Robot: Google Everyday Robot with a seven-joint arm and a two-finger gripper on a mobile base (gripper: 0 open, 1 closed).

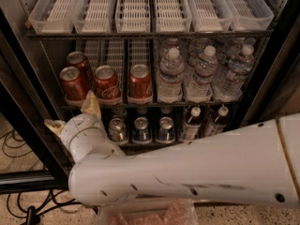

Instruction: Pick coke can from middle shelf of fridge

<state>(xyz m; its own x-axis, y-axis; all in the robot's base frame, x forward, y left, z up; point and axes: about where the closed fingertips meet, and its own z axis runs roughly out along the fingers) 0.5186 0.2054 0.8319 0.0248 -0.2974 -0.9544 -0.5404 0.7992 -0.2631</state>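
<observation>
Four red coke cans stand at the left of the middle shelf (197,103) of the fridge (18,121): one at the front left (71,83), one behind it (79,62), and two more in the lanes to the right (107,85) (140,81). My gripper (72,114) is at the front of the fridge, just below the shelf's left end, under the front-left and second cans. Its two beige fingers (91,103) are spread apart and hold nothing. The white arm crosses the lower part of the view.
Clear water bottles (171,76) fill the right half of the middle shelf. The top rack holds white slotted trays (133,8). The bottom rack has silver and blue cans (140,129) and small bottles (191,122). Cables (18,146) lie on the floor at left.
</observation>
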